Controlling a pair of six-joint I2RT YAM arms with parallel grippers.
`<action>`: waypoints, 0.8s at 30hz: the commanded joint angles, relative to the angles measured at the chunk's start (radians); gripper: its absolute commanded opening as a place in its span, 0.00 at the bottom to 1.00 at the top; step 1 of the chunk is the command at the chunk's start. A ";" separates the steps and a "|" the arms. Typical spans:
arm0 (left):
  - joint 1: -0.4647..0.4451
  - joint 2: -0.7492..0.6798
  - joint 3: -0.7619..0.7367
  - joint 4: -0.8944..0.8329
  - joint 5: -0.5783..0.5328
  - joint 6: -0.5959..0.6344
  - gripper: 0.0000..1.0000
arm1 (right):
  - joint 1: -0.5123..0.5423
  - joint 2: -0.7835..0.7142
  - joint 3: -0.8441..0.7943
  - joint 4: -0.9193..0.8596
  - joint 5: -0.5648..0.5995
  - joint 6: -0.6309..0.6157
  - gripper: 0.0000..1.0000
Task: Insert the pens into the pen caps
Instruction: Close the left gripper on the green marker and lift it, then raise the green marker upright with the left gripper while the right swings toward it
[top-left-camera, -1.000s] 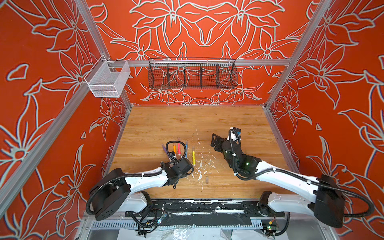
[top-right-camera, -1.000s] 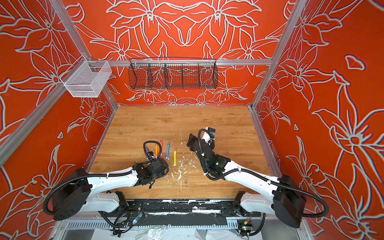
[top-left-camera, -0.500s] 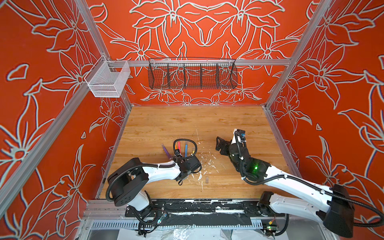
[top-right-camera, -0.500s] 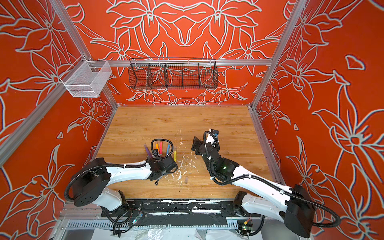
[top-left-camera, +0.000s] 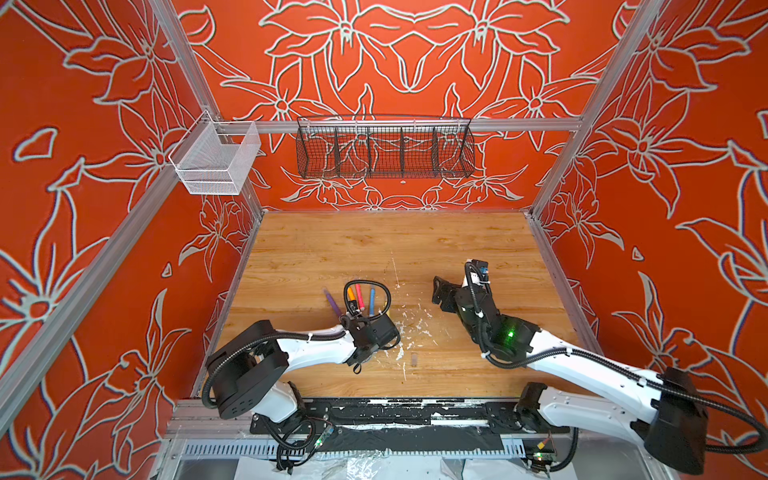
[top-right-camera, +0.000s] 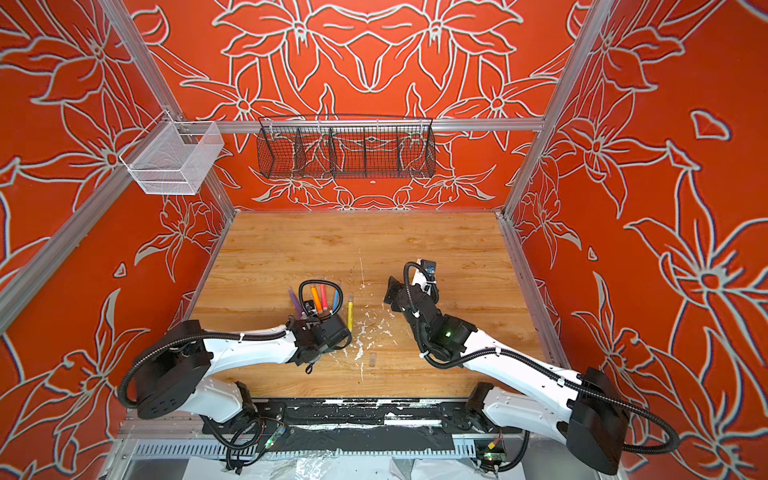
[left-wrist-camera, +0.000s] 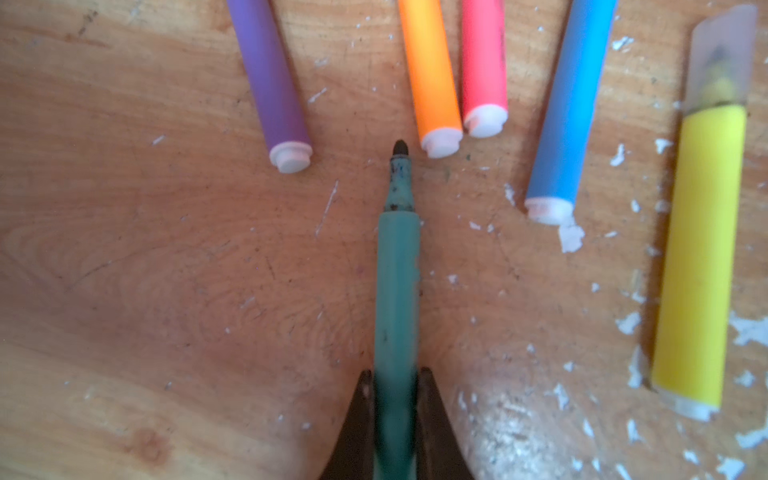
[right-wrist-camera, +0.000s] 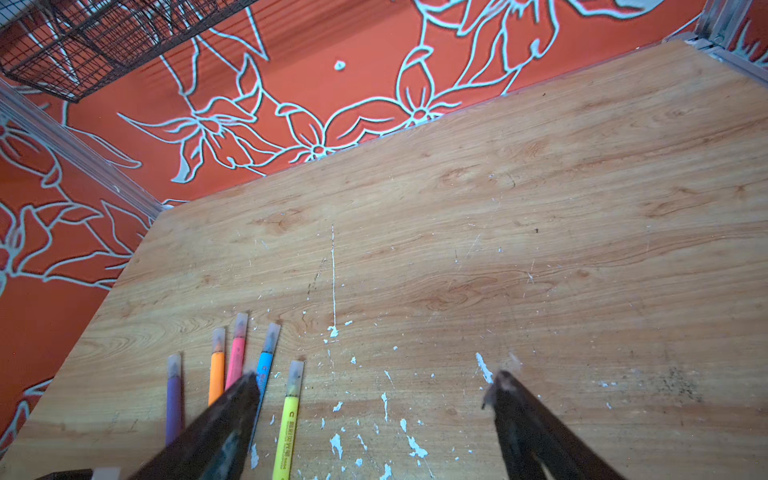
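Note:
In the left wrist view my left gripper (left-wrist-camera: 395, 374) is shut on the green pen (left-wrist-camera: 397, 270), whose bare dark tip (left-wrist-camera: 400, 147) points at the row of pens on the wood. That row holds the purple pen (left-wrist-camera: 270, 79), orange pen (left-wrist-camera: 430, 70), pink pen (left-wrist-camera: 484, 62), blue pen (left-wrist-camera: 569, 104) and yellow pen (left-wrist-camera: 702, 249). In the right wrist view each of these wears a translucent cap, such as the yellow pen's cap (right-wrist-camera: 296, 374). One loose pen cap (top-left-camera: 414, 359) lies near the front. My right gripper (right-wrist-camera: 376, 378) hangs open and empty to the right of the row.
White paint flecks (top-left-camera: 409, 328) speckle the wooden table (top-left-camera: 415, 249) between the arms. A black wire basket (top-left-camera: 384, 151) and a white mesh bin (top-left-camera: 214, 162) hang on the back and left walls. The left wrist body (top-left-camera: 370, 330) covers the pens' near ends in both top views.
My left jaws have closed on the green pen, and that wrist has shifted right toward the pen row. The right gripper has drifted slightly right and stays open.

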 joint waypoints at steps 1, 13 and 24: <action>-0.007 -0.087 -0.028 -0.062 -0.003 0.022 0.00 | -0.004 0.021 0.036 0.009 -0.067 -0.055 0.89; -0.005 -0.690 0.040 -0.018 -0.005 0.411 0.00 | -0.007 0.032 0.082 0.016 -0.189 -0.074 0.93; -0.007 -0.886 -0.340 0.605 0.365 0.653 0.00 | -0.007 0.039 0.087 0.026 -0.512 -0.091 0.86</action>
